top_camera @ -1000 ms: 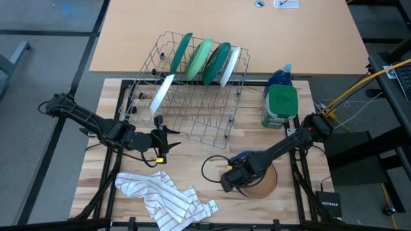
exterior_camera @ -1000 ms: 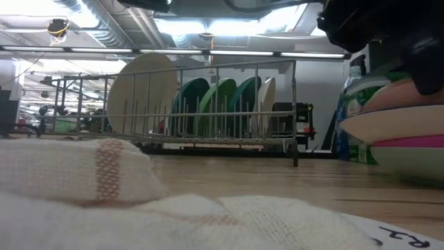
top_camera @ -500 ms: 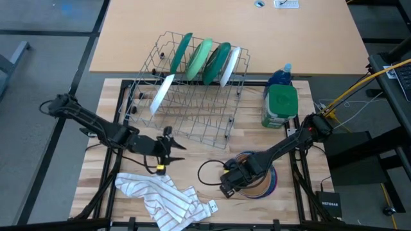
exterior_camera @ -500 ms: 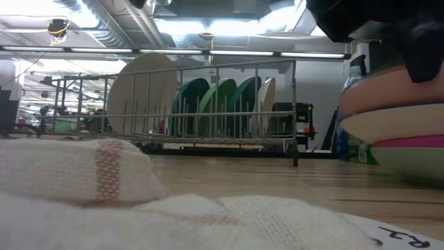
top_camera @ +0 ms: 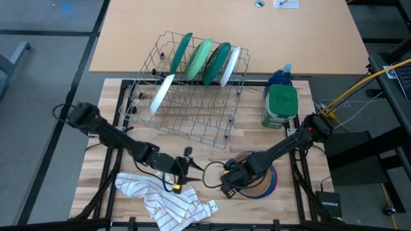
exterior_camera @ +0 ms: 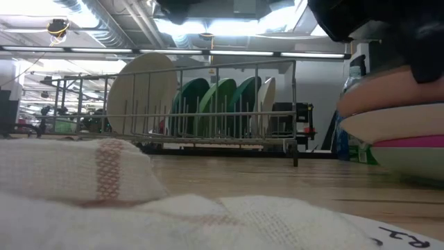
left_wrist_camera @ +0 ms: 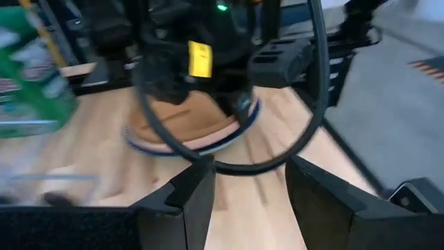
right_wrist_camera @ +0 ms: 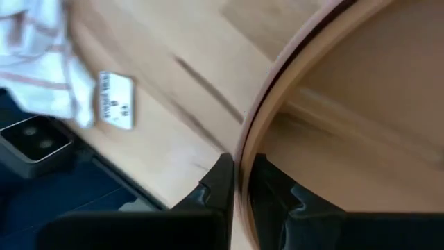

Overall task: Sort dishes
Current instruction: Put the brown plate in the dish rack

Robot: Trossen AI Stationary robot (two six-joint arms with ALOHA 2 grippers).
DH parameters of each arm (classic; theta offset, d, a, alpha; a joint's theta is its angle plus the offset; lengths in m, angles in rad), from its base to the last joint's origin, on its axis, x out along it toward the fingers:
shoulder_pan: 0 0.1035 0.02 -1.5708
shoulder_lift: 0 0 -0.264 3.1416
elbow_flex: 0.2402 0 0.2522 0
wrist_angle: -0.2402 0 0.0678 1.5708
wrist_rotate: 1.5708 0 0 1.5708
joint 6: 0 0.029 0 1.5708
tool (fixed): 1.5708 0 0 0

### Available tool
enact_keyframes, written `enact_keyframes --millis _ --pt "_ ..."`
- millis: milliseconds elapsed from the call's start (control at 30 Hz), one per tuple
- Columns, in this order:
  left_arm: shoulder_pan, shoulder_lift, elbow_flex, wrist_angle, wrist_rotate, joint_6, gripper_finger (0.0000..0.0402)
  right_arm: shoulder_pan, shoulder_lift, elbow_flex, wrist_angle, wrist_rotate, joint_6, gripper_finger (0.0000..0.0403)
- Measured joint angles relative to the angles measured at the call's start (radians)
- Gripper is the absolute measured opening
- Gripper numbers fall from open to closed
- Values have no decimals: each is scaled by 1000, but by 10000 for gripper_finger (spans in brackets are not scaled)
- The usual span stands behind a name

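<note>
A stack of dishes (top_camera: 264,185) sits at the table's near right: a tan-brown plate (exterior_camera: 388,94) on top, with white (exterior_camera: 395,123), pink and blue-rimmed ones under it. My right gripper (top_camera: 239,182) is shut on the tan-brown plate's left rim. My left gripper (top_camera: 190,162) hangs open just left of it, pointing at the stack, and holds nothing. In the wire rack (top_camera: 192,96), dark green, light green and white plates (top_camera: 205,59) stand on edge, and a white plate (top_camera: 160,94) leans at its left end. My right gripper pinches the tan-brown plate's rim (right_wrist_camera: 244,154) between its two fingers, one on the inner side and one on the outer. The fingers come steeply from above, at the plate's left edge. The plate lies slightly tilted on top of the stack.
A white striped cloth (top_camera: 162,196) lies crumpled at the near edge, under and beside my left gripper. A green-lidded container (top_camera: 280,106) and a blue bottle (top_camera: 280,74) stand at the right, behind the stack. Bare wood lies between the rack and the stack.
My left gripper has moved toward the table's right and near edges and gone down, tipping toward level, until it stands just left of the stack. My right gripper has stayed in place and rolled at the wrist, and the tan-brown plate has tilted with it.
</note>
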Motion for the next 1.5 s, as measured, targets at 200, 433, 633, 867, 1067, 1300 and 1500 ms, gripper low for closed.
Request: enact_keyframes --millis 200,433,633,867,1067,1300,1500 --pt "0 177 0 247 20 -9 166 0 0 0 50 -1 -3 37" --pt "2 334 0 501 20 -5 166 0 0 0 61 -1 -4 37" --pt "15 419 28 637 20 26 166 0 -1 0 85 0 -4 37" --pt "37 495 130 638 20 44 166 0 -1 -1 119 0 -5 37" --pt "53 534 174 638 20 41 166 0 -2 -1 125 1 -5 37" --pt "79 579 176 626 21 41 166 0 -2 -1 125 1 -11 37" --pt "93 597 178 603 23 38 166 0 -1 -2 119 0 -11 37"
